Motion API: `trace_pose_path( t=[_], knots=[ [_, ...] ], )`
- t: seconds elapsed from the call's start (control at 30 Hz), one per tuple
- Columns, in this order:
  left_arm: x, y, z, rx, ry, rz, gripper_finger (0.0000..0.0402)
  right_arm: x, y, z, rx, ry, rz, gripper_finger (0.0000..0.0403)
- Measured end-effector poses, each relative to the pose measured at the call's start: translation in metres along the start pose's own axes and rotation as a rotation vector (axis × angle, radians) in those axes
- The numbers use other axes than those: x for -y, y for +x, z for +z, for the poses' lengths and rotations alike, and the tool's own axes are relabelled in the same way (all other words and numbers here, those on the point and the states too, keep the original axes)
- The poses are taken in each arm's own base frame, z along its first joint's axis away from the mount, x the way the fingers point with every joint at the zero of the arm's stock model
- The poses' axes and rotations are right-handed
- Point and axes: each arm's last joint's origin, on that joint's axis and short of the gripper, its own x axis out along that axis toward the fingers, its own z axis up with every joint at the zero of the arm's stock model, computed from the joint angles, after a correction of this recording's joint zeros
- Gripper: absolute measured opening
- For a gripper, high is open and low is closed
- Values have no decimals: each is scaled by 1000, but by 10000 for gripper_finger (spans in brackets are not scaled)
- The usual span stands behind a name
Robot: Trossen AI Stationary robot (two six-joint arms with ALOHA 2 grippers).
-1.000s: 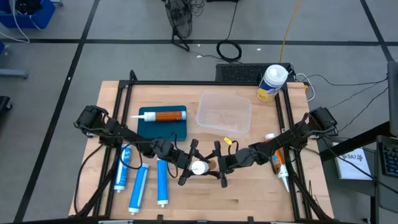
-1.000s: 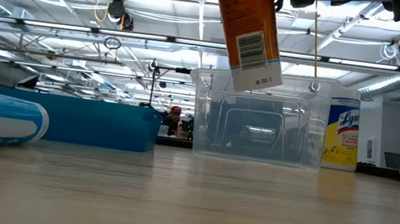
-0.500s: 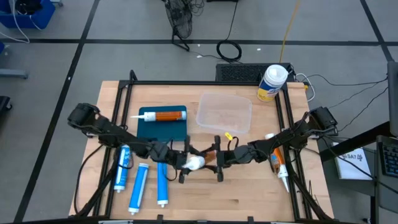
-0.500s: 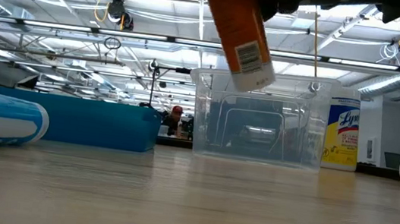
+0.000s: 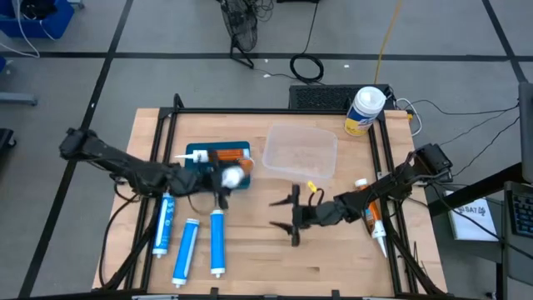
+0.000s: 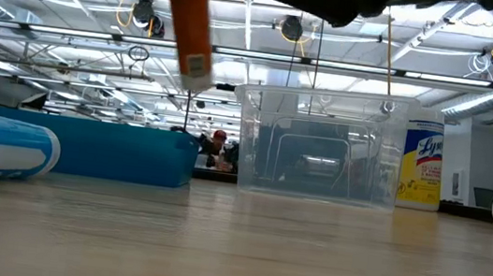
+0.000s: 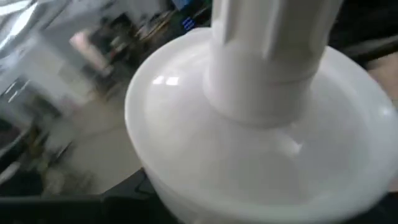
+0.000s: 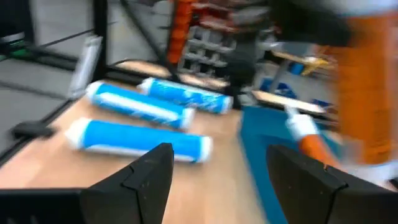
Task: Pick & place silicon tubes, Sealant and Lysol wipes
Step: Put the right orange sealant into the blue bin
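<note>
While the left end effector (image 5: 223, 177) grips an orange sealant tube (image 6: 190, 23) upright over the blue tray (image 5: 200, 178), the right end effector (image 5: 293, 218) hangs open, empty. One orange tube (image 5: 218, 155) is trayed; blue tubes (image 5: 217, 242) on the desk (image 5: 333, 267) and Lysol wipes (image 5: 364, 111) at the far right corner remain.

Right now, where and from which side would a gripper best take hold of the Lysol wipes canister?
Probably around the yellow body of the Lysol wipes canister, below its white domed top, coming in level from the table's middle. It stands upright at the far right corner; the dome looks too rounded to pinch, and the frame rail crowds its outer side.
</note>
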Motion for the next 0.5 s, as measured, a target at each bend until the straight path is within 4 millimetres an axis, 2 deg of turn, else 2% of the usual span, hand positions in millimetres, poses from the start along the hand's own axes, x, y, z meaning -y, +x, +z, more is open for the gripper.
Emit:
trace_pose_path(
  t=[0.1,0.23,0.5],
  knots=[
    [-11,-10,-18,-13,-78,48,207,-1,0,1,6,1,0,237],
    [-15,-17,-58,-16,-135,75,207,0,0,1,6,1,-8,237],
    [-17,-33,-130,141,-313,158,207,0,0,3,26,9,-12,238]
  ],
)
